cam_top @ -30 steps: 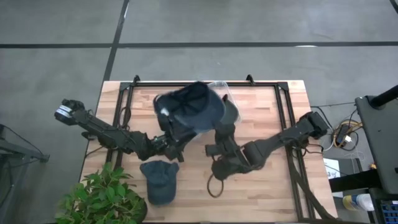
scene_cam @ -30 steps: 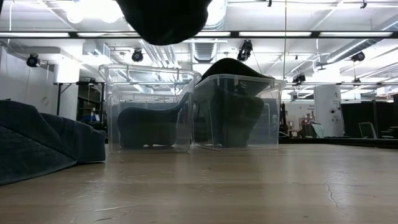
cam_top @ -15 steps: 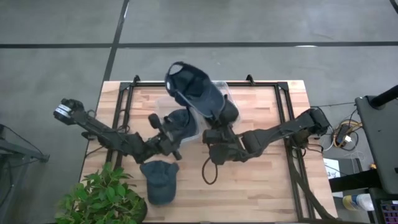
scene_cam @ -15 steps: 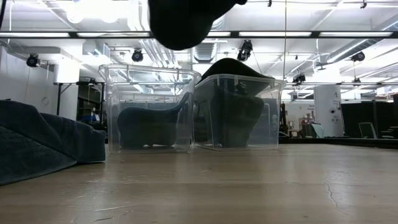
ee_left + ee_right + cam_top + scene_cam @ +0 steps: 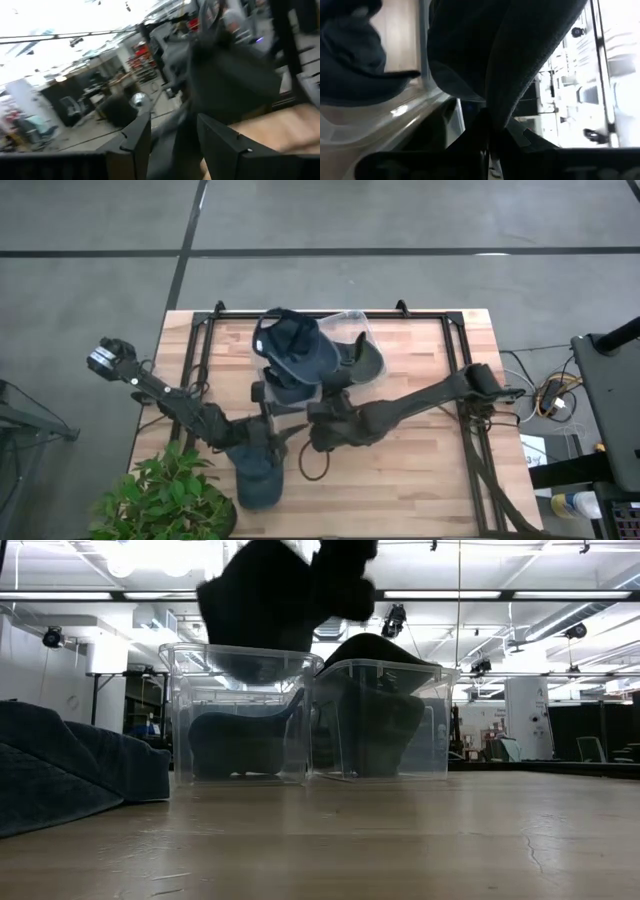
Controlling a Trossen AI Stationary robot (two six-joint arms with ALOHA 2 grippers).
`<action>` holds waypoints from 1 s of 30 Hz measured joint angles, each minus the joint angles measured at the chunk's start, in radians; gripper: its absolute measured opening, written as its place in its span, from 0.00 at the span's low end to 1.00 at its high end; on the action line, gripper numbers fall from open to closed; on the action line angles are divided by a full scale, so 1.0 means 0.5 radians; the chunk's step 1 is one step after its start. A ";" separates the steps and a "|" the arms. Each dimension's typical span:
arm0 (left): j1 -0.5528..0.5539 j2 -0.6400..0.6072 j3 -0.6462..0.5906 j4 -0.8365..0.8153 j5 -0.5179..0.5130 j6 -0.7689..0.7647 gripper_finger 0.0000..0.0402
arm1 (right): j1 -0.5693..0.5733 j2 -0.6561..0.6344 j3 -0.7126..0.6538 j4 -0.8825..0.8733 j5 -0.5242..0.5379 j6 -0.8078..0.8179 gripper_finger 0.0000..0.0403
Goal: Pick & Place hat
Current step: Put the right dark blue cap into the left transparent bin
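My right gripper (image 5: 490,131) pinches the edge of a dark navy fabric cap (image 5: 292,350), its fingers closed on the cloth so that the brim runs straight out from between them in my right wrist view. From above, this cap hangs over the left one of two clear plastic bins (image 5: 345,320) standing side by side near the far edge of the pale wooden table (image 5: 420,470), crown opening turned upward. In the low view the same cap (image 5: 275,600) is a dark mass just above the rim of the left clear bin (image 5: 240,725), its lower edge about level with that rim; whether it touches the plastic I cannot tell. That bin already holds a dark cap on its floor, and the right clear bin (image 5: 380,720) holds another dark cap (image 5: 366,358) that bulges above its rim. My left gripper (image 5: 172,145) sits higher over the near part of the table, its two dark fingers (image 5: 135,142) spread apart with nothing between them, above a second blue-grey cap (image 5: 258,478) that lies on the wood beside a green leafy potted plant (image 5: 165,500) at the near left corner. A dark cable loop (image 5: 315,465) hangs from my right gripper.
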 joint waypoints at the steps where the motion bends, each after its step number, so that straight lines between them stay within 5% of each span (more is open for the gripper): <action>1: -0.012 0.000 0.000 -0.001 0.028 -0.031 0.38 | -0.013 0.050 0.019 0.000 0.006 -0.034 0.03; 9: -0.061 -0.016 -0.011 -0.023 0.154 -0.079 0.38 | -0.050 0.395 0.288 0.011 0.023 -0.321 0.03; 19: -0.101 -0.125 -0.012 -0.080 0.138 -0.093 0.38 | -0.055 0.469 0.519 -0.057 -0.186 -0.103 0.05; 30: -0.096 -0.220 -0.099 -0.072 0.130 -0.168 0.38 | -0.087 0.445 0.513 -0.898 -0.446 0.835 0.41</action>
